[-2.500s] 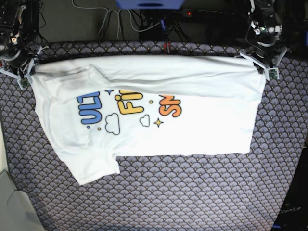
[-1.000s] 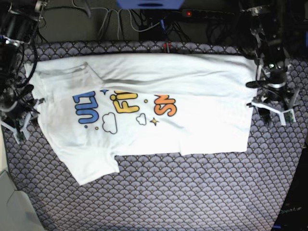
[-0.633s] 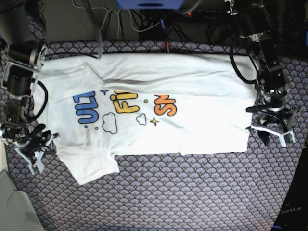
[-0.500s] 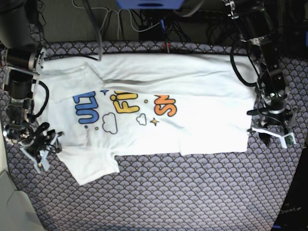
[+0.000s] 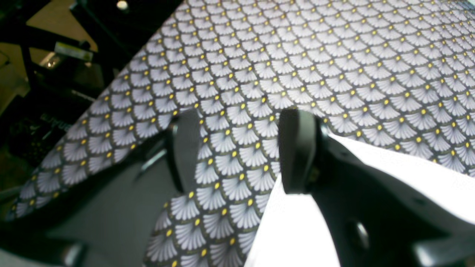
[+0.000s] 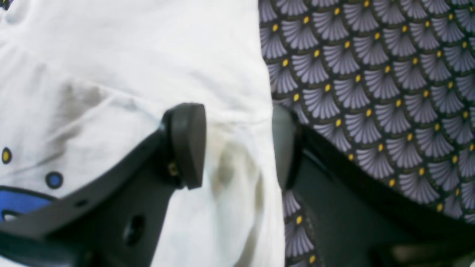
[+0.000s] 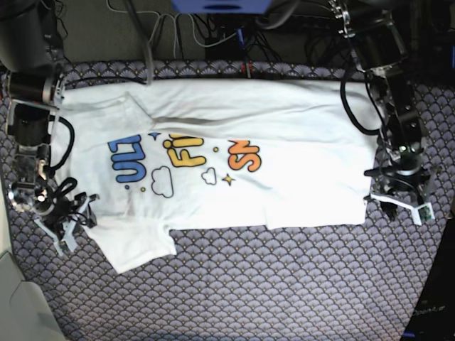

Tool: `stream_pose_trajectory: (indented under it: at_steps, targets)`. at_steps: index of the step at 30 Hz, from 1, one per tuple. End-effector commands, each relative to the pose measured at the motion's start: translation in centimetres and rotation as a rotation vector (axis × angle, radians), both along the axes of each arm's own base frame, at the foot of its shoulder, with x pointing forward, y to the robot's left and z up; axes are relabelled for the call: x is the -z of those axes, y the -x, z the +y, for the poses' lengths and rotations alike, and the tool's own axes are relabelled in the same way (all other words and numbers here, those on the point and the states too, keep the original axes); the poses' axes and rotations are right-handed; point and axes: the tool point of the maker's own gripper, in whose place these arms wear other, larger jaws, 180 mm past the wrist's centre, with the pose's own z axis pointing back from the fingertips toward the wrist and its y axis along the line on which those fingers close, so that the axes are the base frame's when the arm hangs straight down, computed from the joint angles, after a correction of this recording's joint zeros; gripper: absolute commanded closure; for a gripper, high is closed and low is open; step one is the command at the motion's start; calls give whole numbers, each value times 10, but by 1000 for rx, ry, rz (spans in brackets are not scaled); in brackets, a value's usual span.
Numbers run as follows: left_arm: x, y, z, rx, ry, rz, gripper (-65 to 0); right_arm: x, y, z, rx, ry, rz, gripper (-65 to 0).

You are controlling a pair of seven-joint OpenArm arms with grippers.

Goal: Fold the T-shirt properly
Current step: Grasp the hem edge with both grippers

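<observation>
**T-shirt half folded, both grippers at its near corners**

Item one: the T-shirt (image 7: 213, 170). You had it lying across the patterned mat (image 7: 284, 284), its far long edge already turned over toward the middle so that a plain white band covered the tops of the printed letters. The blue, yellow and orange lettering, with a cloud and stars below it, sat left of centre. One short sleeve (image 7: 138, 249) stuck out toward the near left. The hem end lay to the right.

Item two: your right gripper (image 7: 67, 229), at the left of the base view. It stood low at the shirt's near left edge, just above the sleeve. In the right wrist view its jaws were apart, one finger (image 6: 187, 144) over white cloth and the other at the very edge of the fabric, where shirt met mat. Nothing was pinched between them; wrinkled cloth lay in the gap.

Item three: your left gripper (image 7: 399, 202), at the right of the base view. It hovered at the near right corner of the shirt. In the left wrist view its jaws were also apart, with bare mat in the gap; one finger (image 5: 297, 148) was right at the white corner, the other over mat alone.

Item four: dark cables (image 7: 213, 28) beyond the far edge of the mat.
</observation>
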Motion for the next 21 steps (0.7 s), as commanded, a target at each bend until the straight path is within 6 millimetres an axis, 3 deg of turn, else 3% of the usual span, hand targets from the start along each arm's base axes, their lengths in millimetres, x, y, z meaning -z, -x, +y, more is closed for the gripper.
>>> stream_pose_trajectory:
  at_steps: [1,11,16,21]
  targets:
    - [-20,-8,4,-2,-22,-61,-332,-26,-15,-13,19,4,-74,-299]
    - [-19,-7,3,-2,-19,-59,-332,-27,-16,-11,16,-8,-91,-299]
    - [-17,-7,2,-2,-15,-57,-332,-17,-12,-10,28,-42,-89,-298]
    - [-17,-7,2,-2,-15,-57,-332,-20,-16,-18,79,-30,-136,-299]
